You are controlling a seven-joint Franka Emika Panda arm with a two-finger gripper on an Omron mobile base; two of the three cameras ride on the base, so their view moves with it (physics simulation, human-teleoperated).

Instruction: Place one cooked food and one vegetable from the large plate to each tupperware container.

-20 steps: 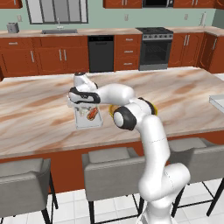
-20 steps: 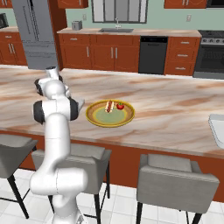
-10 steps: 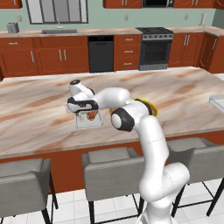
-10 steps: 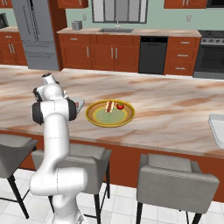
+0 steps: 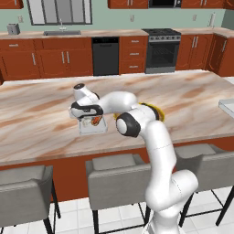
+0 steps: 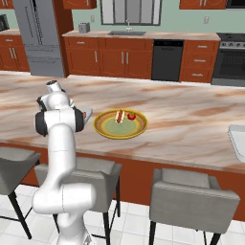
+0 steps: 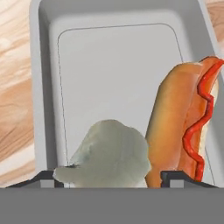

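Pale vegetable (image 7: 109,153), lower edge cut off

The tray (image 7: 43,87) is pale grey-white, with a slightly lighter floor. Inside it, the hot dog (image 7: 183,127) has an orange-brown bun and a wavy red line of sauce, and the vegetable (image 7: 109,155) beside it is pale greenish white (its kind I cannot tell). The bench (image 5: 41,123) is beige marble with brown-orange veins. The large plate (image 6: 103,128) has a yellow rim, a brownish ring and a pale green centre, and carries a red tomato (image 6: 131,116).
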